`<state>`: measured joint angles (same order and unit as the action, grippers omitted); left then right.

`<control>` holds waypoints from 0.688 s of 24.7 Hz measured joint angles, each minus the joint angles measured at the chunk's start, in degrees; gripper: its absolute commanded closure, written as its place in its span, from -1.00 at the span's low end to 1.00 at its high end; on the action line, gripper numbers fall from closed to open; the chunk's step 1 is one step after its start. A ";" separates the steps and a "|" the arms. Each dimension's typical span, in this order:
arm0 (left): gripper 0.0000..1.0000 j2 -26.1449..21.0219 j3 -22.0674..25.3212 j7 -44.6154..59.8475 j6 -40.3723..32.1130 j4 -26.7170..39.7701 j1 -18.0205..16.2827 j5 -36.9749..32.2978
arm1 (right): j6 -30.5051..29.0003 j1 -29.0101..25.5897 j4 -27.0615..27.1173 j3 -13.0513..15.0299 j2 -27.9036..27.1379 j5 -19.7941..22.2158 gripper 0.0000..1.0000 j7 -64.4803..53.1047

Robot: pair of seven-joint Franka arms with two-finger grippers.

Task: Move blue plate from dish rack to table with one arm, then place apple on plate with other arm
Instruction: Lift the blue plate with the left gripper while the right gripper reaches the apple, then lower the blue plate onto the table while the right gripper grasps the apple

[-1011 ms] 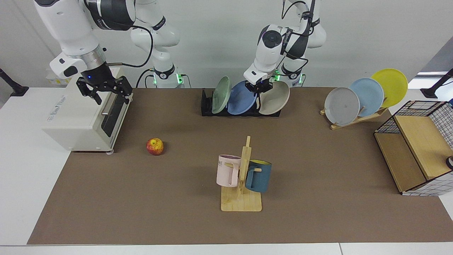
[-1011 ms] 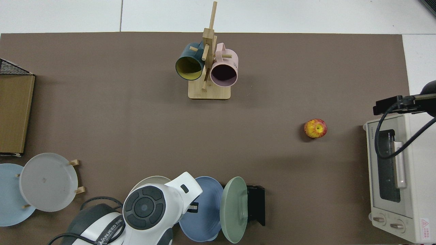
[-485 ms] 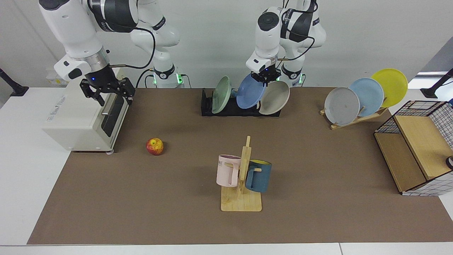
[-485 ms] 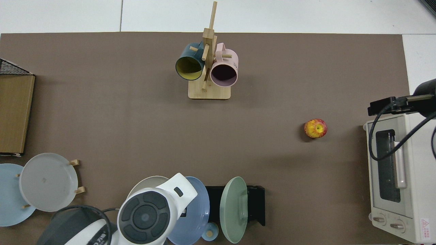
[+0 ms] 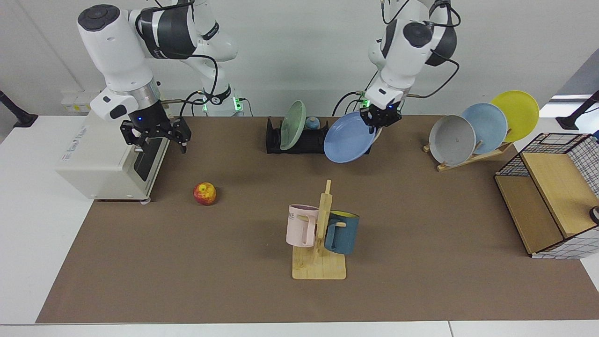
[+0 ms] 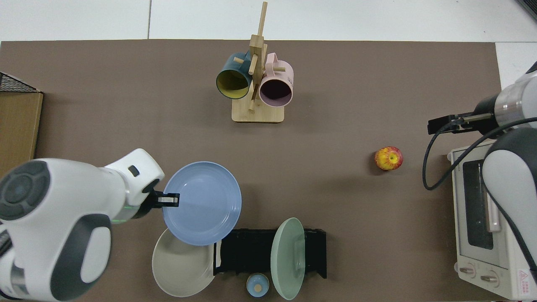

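Note:
The blue plate (image 5: 348,139) hangs tilted in the air in front of the black dish rack's (image 5: 299,140) right end in the facing view. My left gripper (image 5: 381,117) is shut on its right rim. From above, the blue plate (image 6: 203,203) lies nearly level, clear of the dish rack (image 6: 251,251), with the left gripper (image 6: 166,200) at its edge. The apple (image 5: 205,193) rests on the brown table (image 5: 187,262) in front of the oven; it also shows in the top view (image 6: 388,158). My right gripper (image 5: 157,135) hovers open above and behind the apple, holding nothing.
A green plate (image 5: 293,125) and a beige plate (image 6: 180,264) stay in the rack. A white toaster oven (image 5: 107,159) stands by the right gripper. A mug tree (image 5: 320,234) with two mugs is mid-table. A wooden stand (image 5: 506,147) with three plates and a wire-sided wooden box (image 5: 547,192) stand on the left arm's side.
The left arm lifted the blue plate out of the rack and swung it forward and sideways. The right gripper shifted from over the oven toward the table.

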<state>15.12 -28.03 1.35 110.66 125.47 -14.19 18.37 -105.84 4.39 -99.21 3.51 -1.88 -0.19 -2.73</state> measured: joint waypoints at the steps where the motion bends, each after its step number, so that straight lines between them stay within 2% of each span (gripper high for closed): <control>1: 1.00 -0.90 0.09 -1.71 0.05 -0.67 -1.36 0.84 | -0.23 -0.02 -0.24 0.02 -0.41 0.00 -1.00 -0.35; 4: 1.00 -4.28 0.29 -5.08 0.16 -2.78 -4.33 2.76 | -0.57 -0.07 -1.41 0.07 -1.70 0.00 -1.00 -1.99; 6: 1.00 -6.98 0.33 -6.64 0.99 -3.96 -5.15 5.01 | -2.23 -0.13 -3.28 0.10 -2.36 0.00 -1.00 -3.17; 13: 1.00 -17.37 -0.60 -12.88 9.55 -5.23 -4.98 11.23 | -14.52 -0.25 -14.85 0.18 -3.52 0.00 -1.00 -6.32; 17: 1.00 -21.34 -1.32 -17.52 13.84 -5.50 -4.71 14.04 | -19.53 -0.13 -20.03 0.05 -3.80 0.00 -1.00 -6.39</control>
<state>-6.21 -29.34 -16.17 124.51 119.97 -18.90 32.41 -125.37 4.27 -119.24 3.57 -5.68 -0.19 -9.12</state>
